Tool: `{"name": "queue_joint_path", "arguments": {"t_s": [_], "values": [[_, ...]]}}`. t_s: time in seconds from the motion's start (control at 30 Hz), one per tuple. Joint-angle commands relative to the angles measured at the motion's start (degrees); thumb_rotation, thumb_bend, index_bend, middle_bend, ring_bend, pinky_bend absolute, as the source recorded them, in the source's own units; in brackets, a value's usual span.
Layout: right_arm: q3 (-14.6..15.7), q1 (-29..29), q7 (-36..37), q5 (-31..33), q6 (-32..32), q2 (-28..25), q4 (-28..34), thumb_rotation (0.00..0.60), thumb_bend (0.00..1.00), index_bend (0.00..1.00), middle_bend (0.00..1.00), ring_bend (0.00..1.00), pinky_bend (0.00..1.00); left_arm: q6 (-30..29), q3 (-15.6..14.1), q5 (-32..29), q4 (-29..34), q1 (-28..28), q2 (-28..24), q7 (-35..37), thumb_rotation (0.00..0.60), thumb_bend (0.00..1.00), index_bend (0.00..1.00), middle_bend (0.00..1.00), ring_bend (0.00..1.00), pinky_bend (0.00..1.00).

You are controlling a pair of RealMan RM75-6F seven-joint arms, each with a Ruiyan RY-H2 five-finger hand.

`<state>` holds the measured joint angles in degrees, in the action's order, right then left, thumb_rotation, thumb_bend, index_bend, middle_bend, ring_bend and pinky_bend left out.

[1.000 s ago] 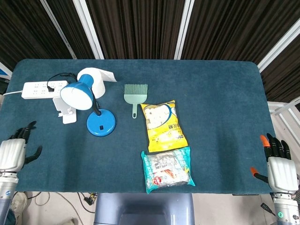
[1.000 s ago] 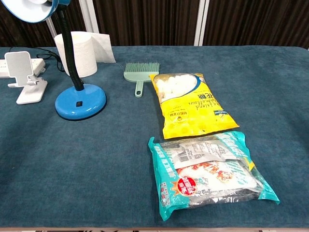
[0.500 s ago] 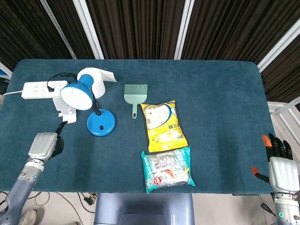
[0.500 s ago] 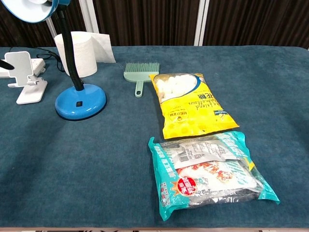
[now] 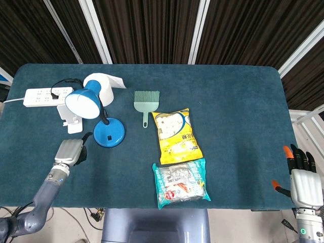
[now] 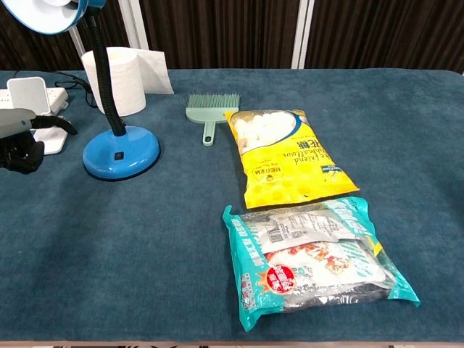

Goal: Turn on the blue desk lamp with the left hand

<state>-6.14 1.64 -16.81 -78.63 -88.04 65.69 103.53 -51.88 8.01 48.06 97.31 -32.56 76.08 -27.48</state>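
The blue desk lamp stands at the table's left, its shade (image 5: 82, 103) bent over a round blue base (image 5: 109, 133) with a small dark switch (image 6: 117, 154) on top. My left hand (image 5: 71, 151) hovers over the table just left of the base and touches nothing. In the chest view the left hand (image 6: 22, 141) has most fingers curled in and one dark finger (image 6: 61, 124) stretched towards the lamp. My right hand (image 5: 305, 179) hangs off the table's near right corner, fingers straight and apart, holding nothing.
A white phone stand (image 5: 71, 120) sits just beyond my left hand, with a power strip (image 5: 48, 94) and a paper roll (image 5: 104, 86) behind the lamp. A green brush (image 5: 146, 101), a yellow snack bag (image 5: 177, 135) and a teal snack bag (image 5: 181, 183) lie mid-table.
My left hand has come from the table's left edge rightwards to beside the lamp base, curling its fingers, and now shows in the chest view. The right hand has stayed put.
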Motion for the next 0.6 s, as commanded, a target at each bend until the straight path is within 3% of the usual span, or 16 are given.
{"name": "queue_joint_path", "arguments": {"t_s": [0.03,0.6], "values": [[-0.09,-0.03,-0.02,0.15,-0.09,0.01,0.02,0.600,0.25,0.06,0.02,0.06,0.03,0.00,-0.91,-1.03,-1.16,-1.33,1.58,-1.16,0.600,0.81,0.20,0.86,0.82,0.89],[-0.22,0.04,-0.14,0.65,0.03,0.00,0.16,0.600,0.25,0.06,0.02,0.06,0.03,-1.91,-2.46,-3.49,-2.62,-5.18,5.40,-3.85,0.600,0.81,0.21,0.86,0.82,0.89]]}}
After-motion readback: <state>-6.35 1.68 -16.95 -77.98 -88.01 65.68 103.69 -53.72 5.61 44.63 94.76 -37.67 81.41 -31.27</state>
